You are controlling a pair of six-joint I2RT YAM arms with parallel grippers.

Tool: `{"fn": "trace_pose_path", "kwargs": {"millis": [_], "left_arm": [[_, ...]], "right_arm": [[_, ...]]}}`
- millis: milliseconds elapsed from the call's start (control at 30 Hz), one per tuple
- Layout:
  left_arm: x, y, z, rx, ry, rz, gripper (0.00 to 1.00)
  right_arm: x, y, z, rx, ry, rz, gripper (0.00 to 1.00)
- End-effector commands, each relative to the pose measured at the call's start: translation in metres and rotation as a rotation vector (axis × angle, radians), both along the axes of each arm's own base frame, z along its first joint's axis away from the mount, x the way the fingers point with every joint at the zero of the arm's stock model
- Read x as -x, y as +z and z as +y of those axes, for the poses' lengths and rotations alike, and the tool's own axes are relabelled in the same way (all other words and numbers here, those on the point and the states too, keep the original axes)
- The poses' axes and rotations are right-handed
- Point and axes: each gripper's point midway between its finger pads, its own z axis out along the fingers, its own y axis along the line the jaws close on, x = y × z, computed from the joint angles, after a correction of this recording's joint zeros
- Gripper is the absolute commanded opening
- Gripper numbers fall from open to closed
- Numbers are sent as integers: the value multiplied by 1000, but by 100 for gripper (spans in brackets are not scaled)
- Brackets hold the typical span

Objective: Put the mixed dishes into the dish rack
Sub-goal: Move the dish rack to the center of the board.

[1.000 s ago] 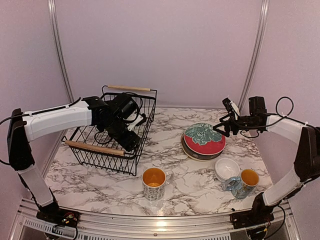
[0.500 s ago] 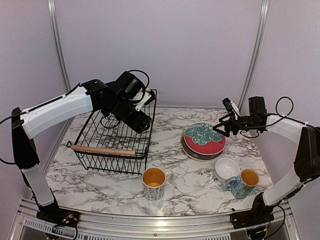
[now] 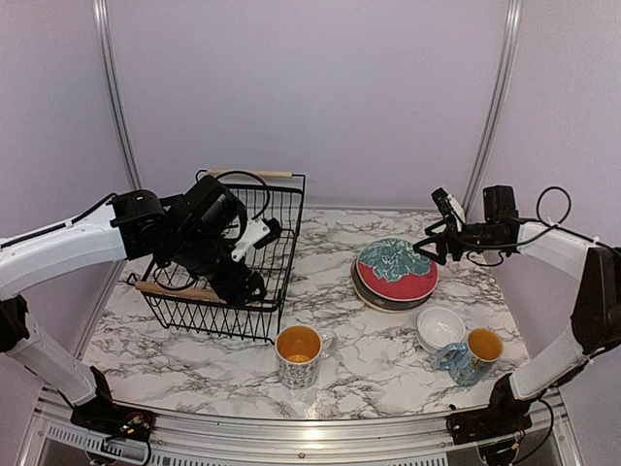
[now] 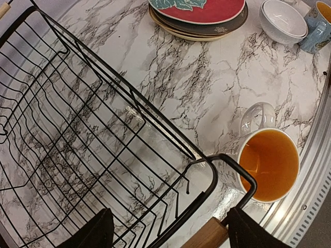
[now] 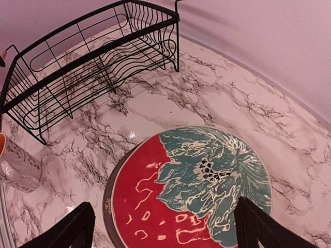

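At the left of the marble table (image 3: 325,254), the dish rack (image 3: 221,316): black wire, flat on its base, with 2 light wooden bars, the near handle (image 3: 175,288) along the front rim and the far handle (image 3: 250,172) along the back rim. Above its near right corner, the left gripper (image 3: 247,287), tilted down toward the wire, jaws spread wide and closed on nothing. From the left wrist, the rack's floor and walls across the left of the view, with the end of the near handle low between the 2 dark fingers (image 4: 95,232); contact with either not clear.

Right of the rack and well apart from it, a stack of 3 plates on the marble: red plate with teal leaf (image 3: 396,270) on top, dark grey plate (image 4: 230,21) under it, tan plate (image 4: 178,32) lowest, only the rims of the lower 2 in sight. Over the far right side of that stack, the right gripper (image 3: 430,247), clear of the plates, pincer likewise wide with nothing between its fingers. From the right wrist, the red plate directly beneath and the rack beyond it at upper left.

Toward the front edge, 2 orange-lined mugs, both upright: front mug (image 3: 298,355) just off the rack's near right corner, handle toward the right; blue-patterned mug (image 3: 473,355) at the far right. Just beside that mug, between it and the plates, the small white bowls (image 3: 441,325), seemingly nested
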Motion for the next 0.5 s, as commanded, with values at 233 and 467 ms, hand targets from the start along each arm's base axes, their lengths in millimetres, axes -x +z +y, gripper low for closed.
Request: {"fn": "trace_pose_path", "kwargs": {"millis": [233,467], "left_arm": [[27,17,-3,48,-90,-3,77],[27,-35,23,-147,-57,16,75]], "right_arm": [[-1,13,4,8,21,-32,91],[-1,13,4,13,23,-33,91]]}}
